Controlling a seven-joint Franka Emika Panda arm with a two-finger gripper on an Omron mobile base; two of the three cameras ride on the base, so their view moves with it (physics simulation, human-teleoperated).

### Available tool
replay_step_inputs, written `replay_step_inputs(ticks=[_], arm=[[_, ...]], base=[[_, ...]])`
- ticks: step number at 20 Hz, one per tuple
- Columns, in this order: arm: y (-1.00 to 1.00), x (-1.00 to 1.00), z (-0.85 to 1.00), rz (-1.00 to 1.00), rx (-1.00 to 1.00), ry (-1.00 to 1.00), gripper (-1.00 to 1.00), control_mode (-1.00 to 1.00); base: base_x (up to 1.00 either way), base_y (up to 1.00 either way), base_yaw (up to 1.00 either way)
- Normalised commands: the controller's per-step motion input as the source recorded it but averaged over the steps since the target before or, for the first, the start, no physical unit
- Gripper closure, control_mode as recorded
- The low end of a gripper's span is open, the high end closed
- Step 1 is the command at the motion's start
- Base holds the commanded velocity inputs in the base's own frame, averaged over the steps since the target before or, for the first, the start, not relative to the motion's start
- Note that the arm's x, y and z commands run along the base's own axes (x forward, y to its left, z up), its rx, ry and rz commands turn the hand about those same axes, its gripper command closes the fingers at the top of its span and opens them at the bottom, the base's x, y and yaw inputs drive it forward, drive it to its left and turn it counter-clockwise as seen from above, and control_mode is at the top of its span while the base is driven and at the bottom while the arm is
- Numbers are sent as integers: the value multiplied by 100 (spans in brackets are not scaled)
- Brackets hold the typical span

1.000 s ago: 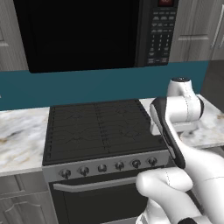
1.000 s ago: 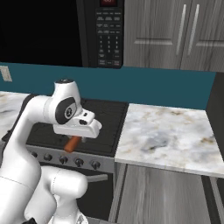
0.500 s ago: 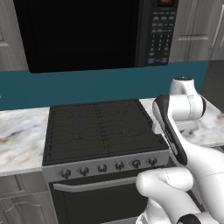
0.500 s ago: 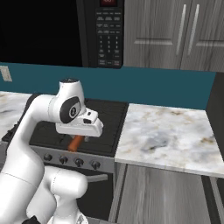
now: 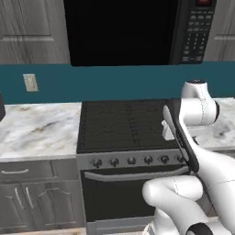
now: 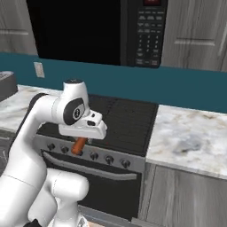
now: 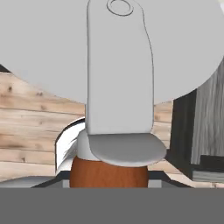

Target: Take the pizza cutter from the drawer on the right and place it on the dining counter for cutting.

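My gripper (image 6: 82, 136) hangs in front of the black stove's knob row, shut on the pizza cutter (image 6: 79, 145), whose reddish-brown handle pokes down below the white hand. In the hand view the pizza cutter (image 7: 118, 87) sits very close. Its round silver wheel spreads across the top, a grey guard runs down the middle, and the brown handle stands between the fingertips at the bottom. In the left base view my own arm covers the hand. The open drawer is at the lower right of the right base view, and the dining counter is out of view.
A black stove (image 5: 128, 124) with an oven door and steel bar handle (image 5: 133, 175) stands straight ahead under a black microwave (image 5: 124, 30). Narrow marble worktops (image 5: 39, 128) (image 6: 190, 137) flank it. Wooden floor (image 7: 26, 127) lies below the hand.
The whole scene has slid to the right in both base views, so the camera has moved. The arm keeps its pose over the base with the cutter still held.
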Motion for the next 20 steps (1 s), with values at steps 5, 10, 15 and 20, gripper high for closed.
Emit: replay_step_inputs(ticks=[5, 10, 15, 20], arm=[[0, 0, 0, 0, 0, 0, 100, 100], [0, 0, 0, 0, 0, 0, 100, 100], [0, 0, 0, 0, 0, 0, 100, 100], [0, 0, 0, 0, 0, 0, 100, 100]], base=[[-7, 77, 79], [-2, 65, 89], [-11, 31, 99], [-13, 3, 100]])
